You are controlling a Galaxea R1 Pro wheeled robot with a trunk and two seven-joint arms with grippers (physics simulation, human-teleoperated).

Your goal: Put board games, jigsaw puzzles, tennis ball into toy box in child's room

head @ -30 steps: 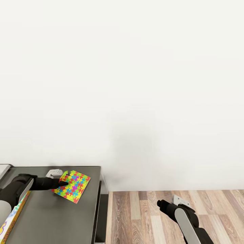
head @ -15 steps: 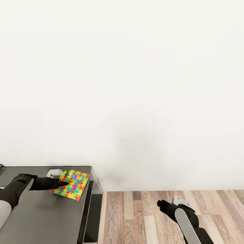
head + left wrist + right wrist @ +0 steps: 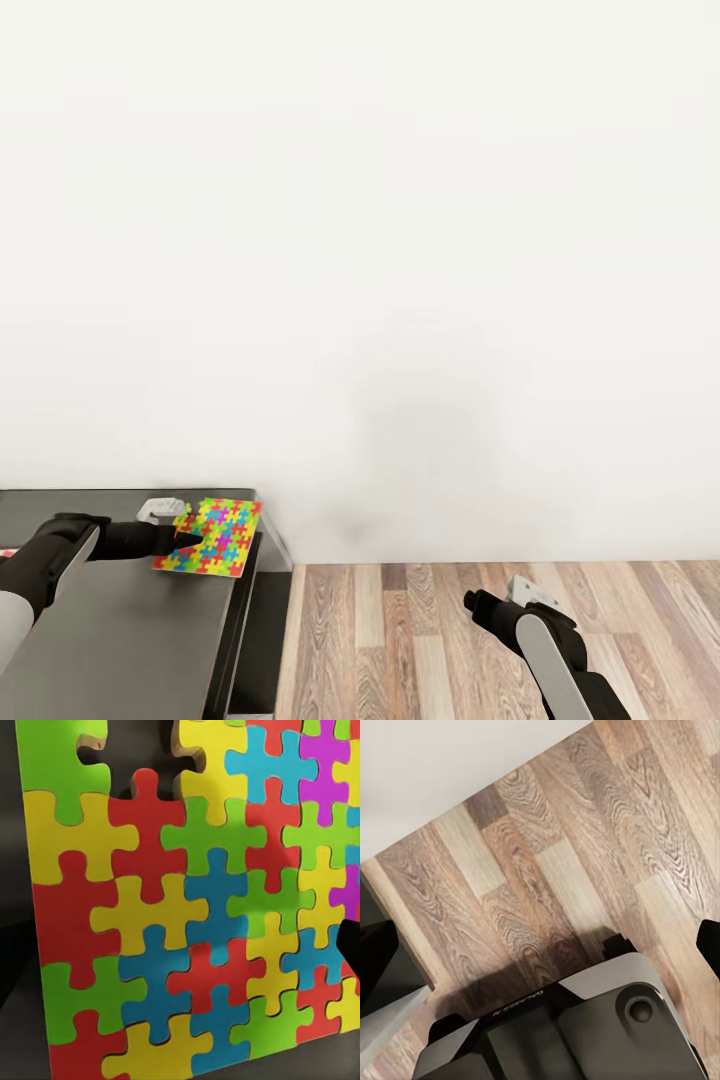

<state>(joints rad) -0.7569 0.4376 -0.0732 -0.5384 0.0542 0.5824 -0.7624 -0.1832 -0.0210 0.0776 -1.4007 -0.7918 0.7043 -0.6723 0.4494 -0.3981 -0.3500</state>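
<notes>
A low dark-grey table top (image 3: 120,620) sits against the white wall. Its right edge ends next to a brown wood-plank floor (image 3: 420,640). A thin flat square puzzle (image 3: 212,536) made of yellow, red, blue and green pieces is at the far right corner of the table top. Whether it lies flat on the top or is lifted a little cannot be told. Up close, the puzzle (image 3: 187,907) has one piece missing along an edge, and the dark table top shows through the gap.

Matt dark table (image 3: 120,640), wood-plank floor (image 3: 420,640)
</notes>
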